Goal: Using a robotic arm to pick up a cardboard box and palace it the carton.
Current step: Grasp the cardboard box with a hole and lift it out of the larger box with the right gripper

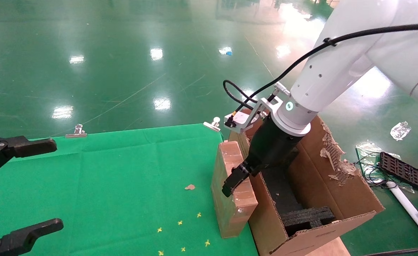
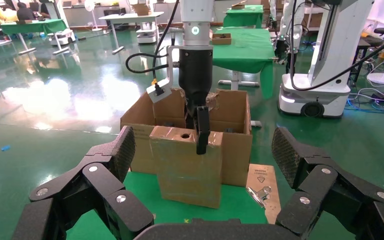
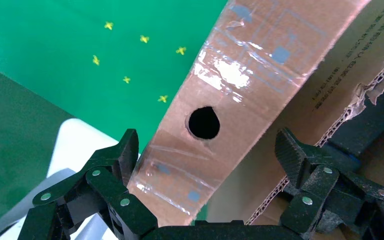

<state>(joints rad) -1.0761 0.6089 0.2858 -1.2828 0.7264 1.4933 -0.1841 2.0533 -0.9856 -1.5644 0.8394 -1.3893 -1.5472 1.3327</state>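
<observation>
1. Left gripper [image 1: 20, 188], nearest the robot, hangs over the green cloth [image 1: 106, 185] well apart from the cardboard box [image 1: 232, 188]; fingers spread wide, nothing between them (parked).
2. Cardboard box stands upright on the cloth's edge, its side touching the carton [image 1: 322, 199] wall. Top face taped, w/ a round hole [image 3: 203, 122].
3. Small yellow crosses [image 1: 180, 234] on the cloth, near the box base on the side away from the carton; a brown scrap [image 1: 189, 187] lies near them.
4. Right gripper [image 1: 242, 176] of the robotic arm [image 1: 322, 81] comes down over the box top. Fingers are apart, straddling it: one finger [image 3: 122, 160] at the box's outer side, the other on the carton side. Firm squeeze or not: no squeeze.
5. Carton sits just beyond the box, flaps torn, black foam [image 1: 308, 217] inside.
6. Past the carton, on the floor: a black tray [image 1: 404, 170] and cables.
</observation>
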